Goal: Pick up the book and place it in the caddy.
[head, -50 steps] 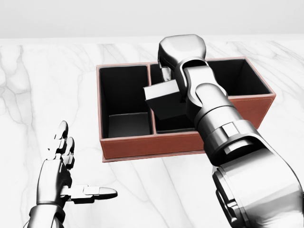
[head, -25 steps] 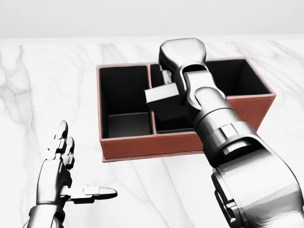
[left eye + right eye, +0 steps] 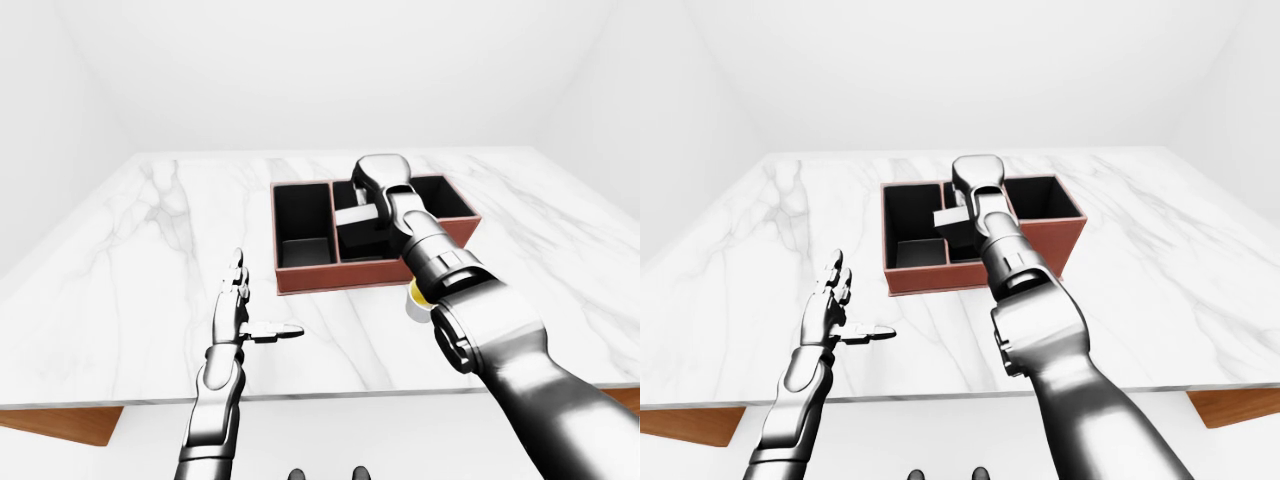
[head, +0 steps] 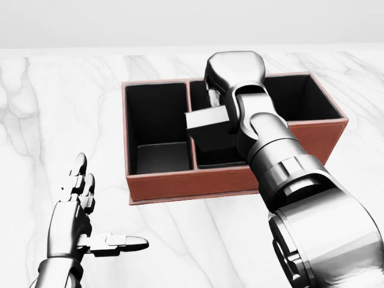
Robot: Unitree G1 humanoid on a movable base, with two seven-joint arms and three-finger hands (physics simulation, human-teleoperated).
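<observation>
the right hand (image 4: 223, 99) reaches over the brown caddy (image 4: 180, 183) on the marble counter (image 4: 60, 108), and the book (image 4: 210, 127), a grey slab, now sits a little lower and squarer over the caddy's middle compartment than half a second ago, when it was tipped more to the head view's left across the divider. that suggests it is being lowered in, so the placing looks nearly done; whether it already rests on the caddy floor cannot be told. the hand's fingers are hidden behind its own wrist, so i cannot tell if it grips the book or has let go. compared with the earlier frames the arm has shifted slightly right of the caddy's left compartment. the left hand (image 4: 75, 207), below-left of the caddy, stays open and empty with fingers spread.
</observation>
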